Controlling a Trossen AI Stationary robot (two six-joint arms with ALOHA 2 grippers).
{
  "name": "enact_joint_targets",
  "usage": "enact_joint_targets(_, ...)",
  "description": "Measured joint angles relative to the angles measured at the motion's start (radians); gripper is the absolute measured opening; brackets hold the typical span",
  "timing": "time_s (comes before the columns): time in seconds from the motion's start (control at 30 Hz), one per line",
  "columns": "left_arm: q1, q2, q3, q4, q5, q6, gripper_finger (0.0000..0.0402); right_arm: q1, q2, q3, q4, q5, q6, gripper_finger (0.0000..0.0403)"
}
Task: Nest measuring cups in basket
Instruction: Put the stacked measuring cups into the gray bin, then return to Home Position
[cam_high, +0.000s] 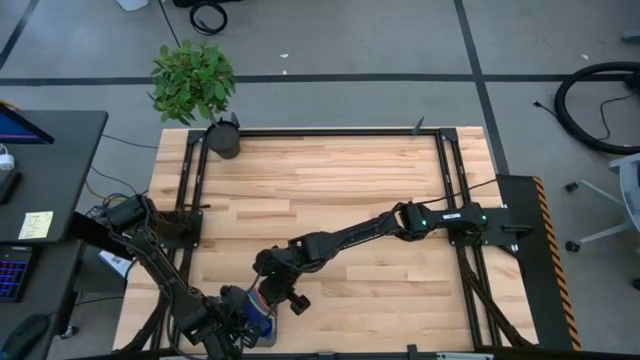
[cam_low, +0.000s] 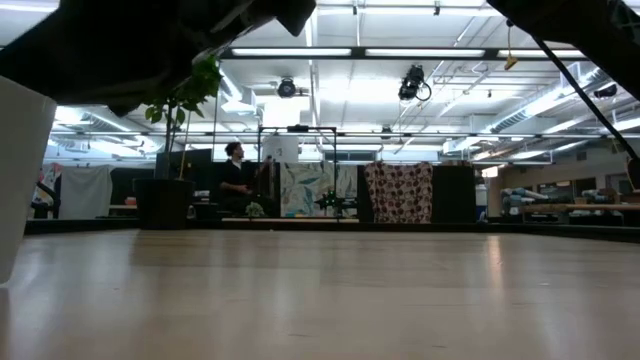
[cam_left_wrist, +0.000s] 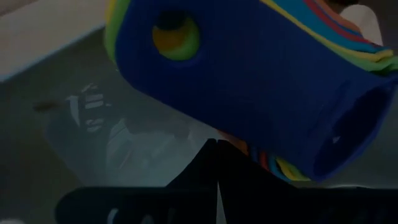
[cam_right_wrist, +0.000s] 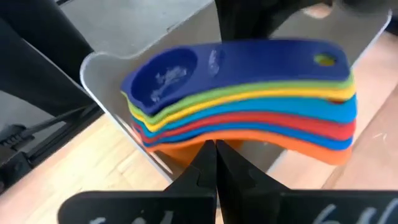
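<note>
Cups (cam_right_wrist: 242, 99) all nested, stack held up over basket (cam_right_wrist: 109, 68). Both grippers' fingers pressed together, holding the stack between them: left (cam_left_wrist: 216, 163), right (cam_right_wrist: 216, 158). Not done yet; stack still to be lowered into basket.

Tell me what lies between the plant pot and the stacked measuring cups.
Bare wooden table and the right gripper, in the high view, between plant pot and measuring cups.

It was a big open lab hall. Ceiling strip lights (cam_low: 300, 52), taped floor lines (cam_high: 400, 78) and workbenches (cam_low: 560, 210) showed it.
</note>
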Motion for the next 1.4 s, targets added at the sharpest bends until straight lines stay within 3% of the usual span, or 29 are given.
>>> enact_joint_targets(0.6,0.011,0.059,0.003,0.163,-0.03,-0.028,0.0006,0.001,-0.001,-0.043,0.183,0.006,-0.002,0.0)
enact_joint_targets(0.93,0.006,0.066,0.066,0.011,-0.068,-0.007,0.0004,-0.005,-0.011,-0.043,0.192,-0.005,-0.002,0.0)
enact_joint_targets(1.4,-0.016,0.048,0.07,-0.052,-0.086,-0.003,0.0003,-0.022,-0.069,-0.043,0.186,0.003,-0.018,0.0)
